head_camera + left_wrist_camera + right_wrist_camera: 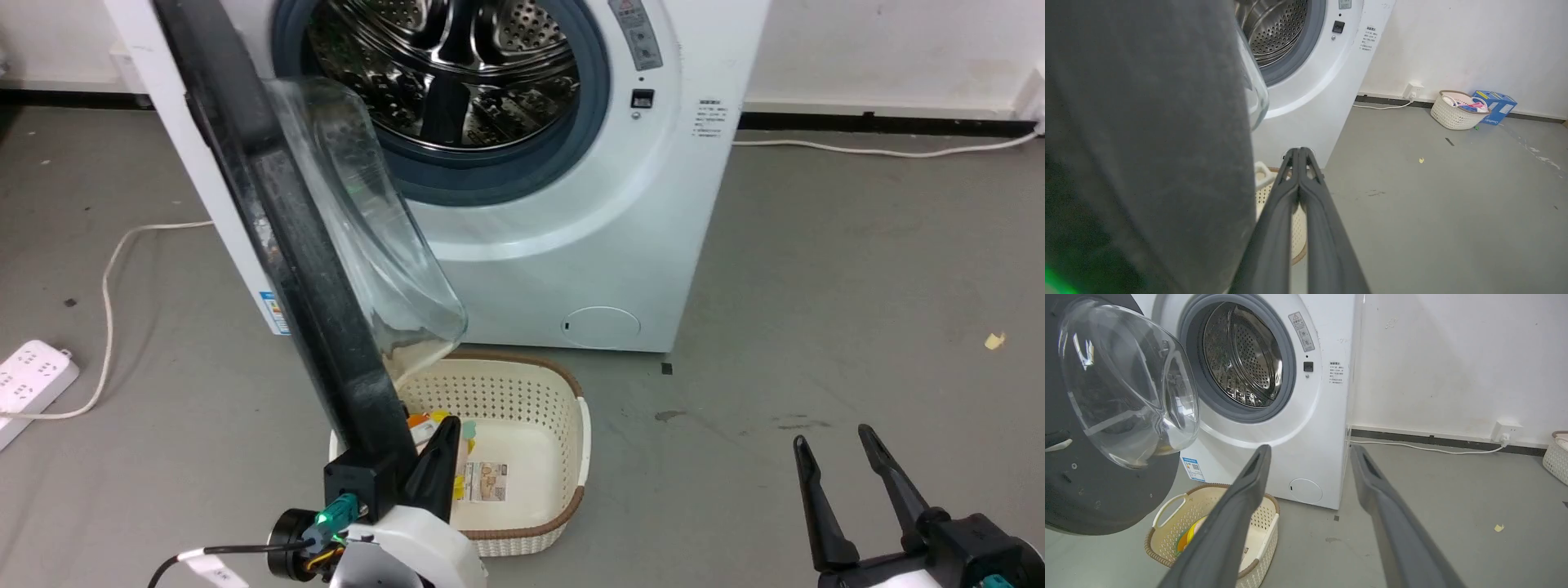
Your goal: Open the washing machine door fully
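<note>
The large round glossy black washing machine door (322,327) stands swung well out from the big white front-loading washing machine (588,245), its lower rim over a cream perforated plastic basket (522,392). The left gripper (449,433), fingers pressed together on nothing, sits just beside that rim on the door's glass side. The right gripper (833,437), fingers spread and empty, hovers well apart to the right.
</note>
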Robot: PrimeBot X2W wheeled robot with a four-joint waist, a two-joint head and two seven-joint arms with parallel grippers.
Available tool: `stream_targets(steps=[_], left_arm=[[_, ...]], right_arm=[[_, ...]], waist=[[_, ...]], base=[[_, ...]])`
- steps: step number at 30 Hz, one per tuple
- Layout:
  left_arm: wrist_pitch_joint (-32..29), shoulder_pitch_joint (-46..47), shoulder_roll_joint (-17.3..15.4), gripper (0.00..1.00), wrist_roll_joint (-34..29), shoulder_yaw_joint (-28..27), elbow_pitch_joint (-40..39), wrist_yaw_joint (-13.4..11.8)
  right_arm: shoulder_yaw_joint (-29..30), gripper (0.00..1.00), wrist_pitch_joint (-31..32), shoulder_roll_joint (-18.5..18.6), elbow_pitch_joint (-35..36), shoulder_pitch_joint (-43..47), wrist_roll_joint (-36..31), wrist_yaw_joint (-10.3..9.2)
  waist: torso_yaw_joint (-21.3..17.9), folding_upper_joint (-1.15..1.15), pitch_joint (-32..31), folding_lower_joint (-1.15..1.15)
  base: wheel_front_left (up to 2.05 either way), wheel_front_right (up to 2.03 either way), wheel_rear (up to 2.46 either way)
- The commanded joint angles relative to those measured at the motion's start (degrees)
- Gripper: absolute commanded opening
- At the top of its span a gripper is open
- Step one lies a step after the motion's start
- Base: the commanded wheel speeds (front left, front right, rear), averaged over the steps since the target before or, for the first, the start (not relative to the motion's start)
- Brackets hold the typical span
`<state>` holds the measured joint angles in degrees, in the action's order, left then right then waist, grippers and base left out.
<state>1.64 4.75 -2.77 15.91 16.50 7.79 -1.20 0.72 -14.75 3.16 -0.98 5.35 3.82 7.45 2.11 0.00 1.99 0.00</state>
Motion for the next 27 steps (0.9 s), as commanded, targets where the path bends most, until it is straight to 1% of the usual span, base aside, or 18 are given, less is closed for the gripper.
stream_targets(steps=[1,9,17,27], left_arm=[[0.7,0.2,-0.2,0.0,0.3,-0.1,0.3,-0.4],[2.0,-0.5,-0.6,0.0,0.9,-0.5,0.9,-0.9],[1.9,-1.6,-1.6,0.0,1.6,-1.5,-0.1,-1.7],[1.6,-1.2,-3.7,0.0,3.1,-4.5,-1.4,-3.0]], right_arm=[[-0.1,1.0,-0.2,-0.3,-0.2,-0.5,0.3,0.03],[-0.2,1.0,-0.2,-0.3,-0.7,0.2,0.3,0.03],[-0.5,1.0,-0.2,-0.3,-1.0,1.2,0.7,0.03],[-1.3,1.0,-0.2,-0.3,-0.9,1.4,-0.2,0.03]], waist=[[0.6,0.0,-0.2,0.0],[5.1,0.0,-2.0,0.0],[11.5,0.0,-3.3,0.0],[19.5,0.0,-1.3,0.0]], base=[[0.0,0.0,0.0],[0.0,0.0,0.0],[0.0,0.0,0.0],[0.0,0.0,0.0]])
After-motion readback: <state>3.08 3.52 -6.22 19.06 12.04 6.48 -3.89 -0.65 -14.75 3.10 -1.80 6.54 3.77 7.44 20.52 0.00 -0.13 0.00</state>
